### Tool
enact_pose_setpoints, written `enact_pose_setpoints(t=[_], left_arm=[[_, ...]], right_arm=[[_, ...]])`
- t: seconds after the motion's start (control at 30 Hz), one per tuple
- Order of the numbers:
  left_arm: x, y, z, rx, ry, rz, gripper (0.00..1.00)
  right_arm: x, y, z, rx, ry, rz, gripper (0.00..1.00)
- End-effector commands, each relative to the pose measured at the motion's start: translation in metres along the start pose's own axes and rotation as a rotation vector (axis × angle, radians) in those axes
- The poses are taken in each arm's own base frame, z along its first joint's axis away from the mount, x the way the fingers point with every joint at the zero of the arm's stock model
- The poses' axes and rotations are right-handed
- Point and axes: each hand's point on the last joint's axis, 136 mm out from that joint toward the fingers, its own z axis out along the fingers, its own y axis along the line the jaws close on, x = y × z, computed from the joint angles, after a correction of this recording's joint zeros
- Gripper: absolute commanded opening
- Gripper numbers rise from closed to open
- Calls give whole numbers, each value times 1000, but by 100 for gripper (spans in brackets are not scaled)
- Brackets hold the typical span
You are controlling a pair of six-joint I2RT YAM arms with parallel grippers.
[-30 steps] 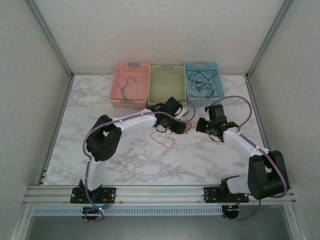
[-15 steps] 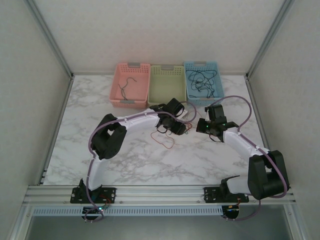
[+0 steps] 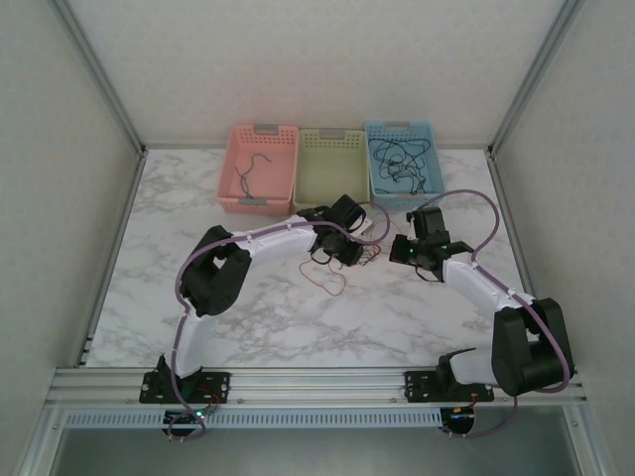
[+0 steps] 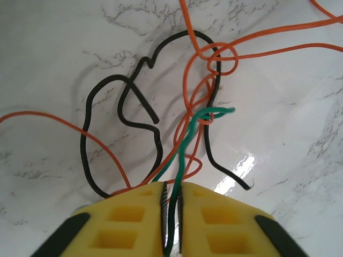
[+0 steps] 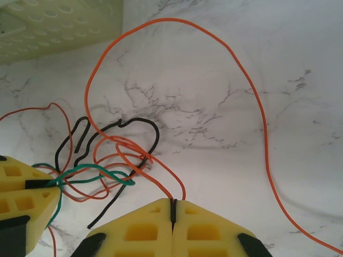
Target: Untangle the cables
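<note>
Live: white marble-look table (image 3: 139, 248), grey veins, glossy glare; pale textured walls (image 3: 317, 59), metal frame posts (image 3: 99, 74). Green basket (image 3: 330, 169) at far edge; pink basket (image 3: 283, 169) left of it, blue basket (image 3: 434, 159) right of it. Cables (image 3: 337, 276) tangled on table just in front of green basket. Left gripper (image 4: 171, 187): fingers pinched narrow on green wire (image 4: 214, 111). Right gripper (image 5: 172, 202), front-right of green basket: fingers clamped together on orange wire (image 5: 252, 91).

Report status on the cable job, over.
Left gripper shut on green cable. Right gripper shut on orange cable. Not yet untangled: black cable laced through the orange one.
</note>
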Motion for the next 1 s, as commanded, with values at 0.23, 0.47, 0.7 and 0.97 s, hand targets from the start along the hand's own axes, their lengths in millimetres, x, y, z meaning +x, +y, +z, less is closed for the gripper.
enact_pose_setpoints(t=[0.23,0.47,0.7,0.97], left_arm=[[-13,-4,-68,-4,-153,-50,0],[13,13,-134,-57,-297,-150,0],[83,74,-193,-209,-356,-381,0],[134,110,-250,-358,-470,-531,0]], right_arm=[[-3,-1,-3,27,-3,-20,0],[0,-14,1,99,9,-22,0],[-1,-31,0,195,-5,-17,0],[-2,-44,3,265,-8,-4,0]])
